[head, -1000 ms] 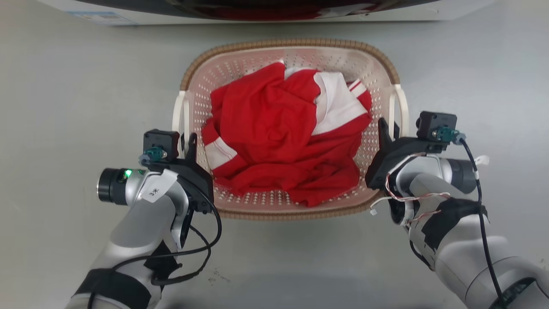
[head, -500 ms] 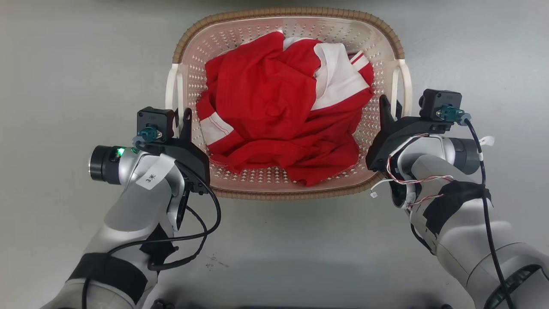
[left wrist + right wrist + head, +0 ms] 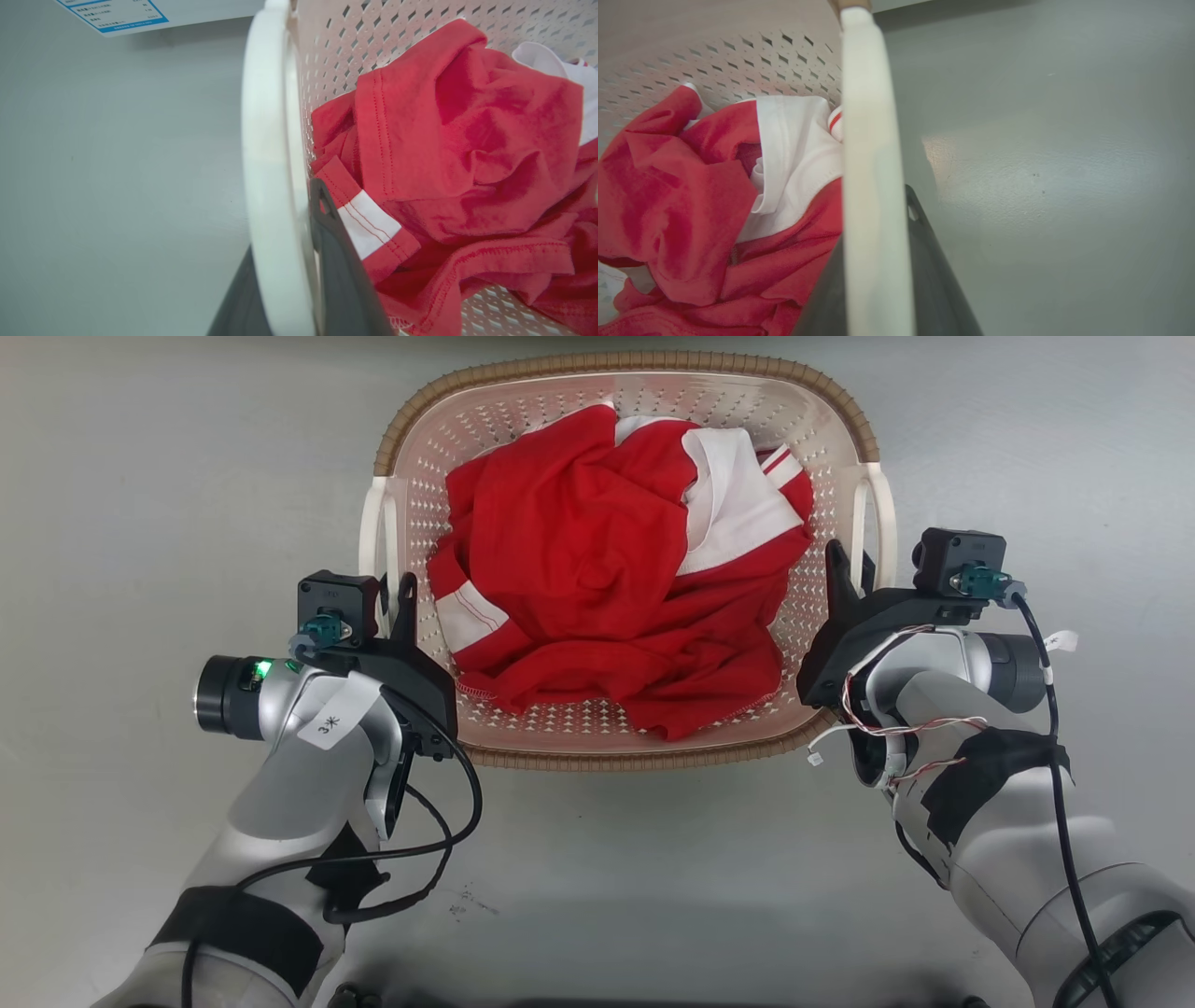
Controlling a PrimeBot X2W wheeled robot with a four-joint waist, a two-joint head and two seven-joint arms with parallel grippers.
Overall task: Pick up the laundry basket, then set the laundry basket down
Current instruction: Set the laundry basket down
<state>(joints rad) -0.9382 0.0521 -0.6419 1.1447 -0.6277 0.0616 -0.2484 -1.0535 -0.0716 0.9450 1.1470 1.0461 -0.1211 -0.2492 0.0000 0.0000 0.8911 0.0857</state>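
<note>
Cream perforated laundry basket (image 3: 624, 407), red and white clothing (image 3: 579, 560) heaped inside

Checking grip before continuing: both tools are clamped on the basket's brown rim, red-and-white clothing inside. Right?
No. The left tool and right tool are clamped on the white side handles of the laundry basket, not the brown rim; both wrist views show it. Red-and-white clothing is inside.

Laundry basket (image 3: 523, 411) between left hand (image 3: 394, 597) and right hand (image 3: 850, 569), garment (image 3: 597, 569) inside
</note>
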